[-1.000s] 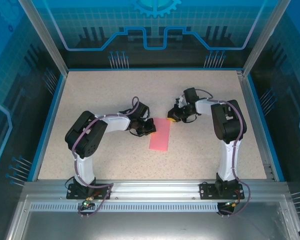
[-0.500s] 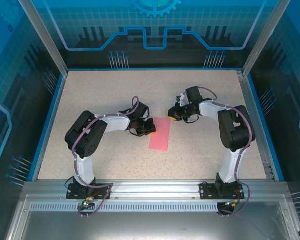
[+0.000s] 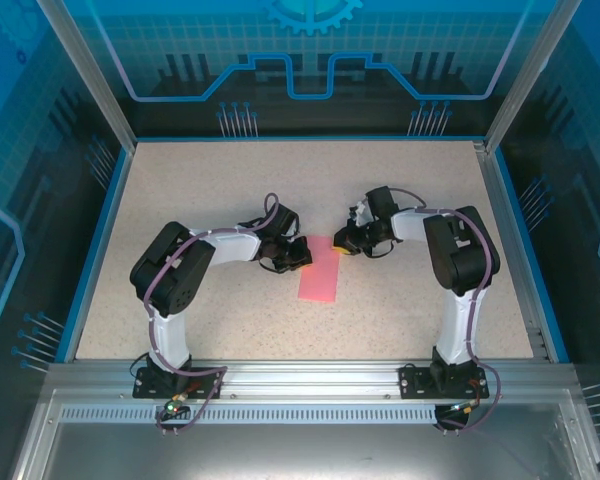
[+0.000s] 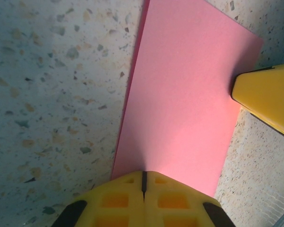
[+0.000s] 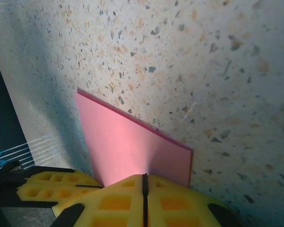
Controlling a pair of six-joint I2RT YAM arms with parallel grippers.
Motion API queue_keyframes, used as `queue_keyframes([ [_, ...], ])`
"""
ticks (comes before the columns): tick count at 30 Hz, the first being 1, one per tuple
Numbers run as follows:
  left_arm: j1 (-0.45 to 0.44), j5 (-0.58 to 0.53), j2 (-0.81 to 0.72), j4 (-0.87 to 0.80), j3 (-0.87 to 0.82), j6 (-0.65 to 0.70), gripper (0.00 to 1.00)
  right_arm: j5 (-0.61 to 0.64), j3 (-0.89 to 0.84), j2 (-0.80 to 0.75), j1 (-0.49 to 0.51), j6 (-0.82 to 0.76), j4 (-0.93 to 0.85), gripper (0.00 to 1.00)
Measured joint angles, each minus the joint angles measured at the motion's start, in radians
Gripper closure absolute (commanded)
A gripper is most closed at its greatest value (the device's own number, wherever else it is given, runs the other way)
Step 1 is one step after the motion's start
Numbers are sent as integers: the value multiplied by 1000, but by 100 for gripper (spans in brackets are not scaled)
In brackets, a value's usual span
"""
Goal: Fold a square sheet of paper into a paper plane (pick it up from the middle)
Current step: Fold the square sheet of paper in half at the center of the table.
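While the left gripper (image 4: 143,174) stands closed, its yellow tips rest on the middle of one long edge of the sheet of paper (image 4: 184,94). The right gripper (image 5: 144,177), likewise closed, bears on the opposite edge. Whether either pinches a layer cannot be told. The sheet lies flat on the speckled surface (image 3: 200,190) between the arms as a narrow pink rectangle, apparently doubled over. Judged thin, light and limp, it should slide readily under a sideways push, take permanent creases and tear if the arms pull apart. Holding is probably safest by pressing near the edges, or by pinching a lifted edge close to the fold.
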Motion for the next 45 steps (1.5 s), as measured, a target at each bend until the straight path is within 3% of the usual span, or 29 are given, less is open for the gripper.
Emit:
queue_keyframes([
  [14, -3, -7, 0, -5, 5, 0, 100, 21, -157, -232, 58, -22, -27, 91],
  [22, -4, -8, 0, -5, 5, 0, 100, 22, -265, -239, 97, -18, -5, 91],
  [45, -4, -8, 0, -8, 6, 0, 100, 15, -337, -294, 147, -32, -2, 89],
])
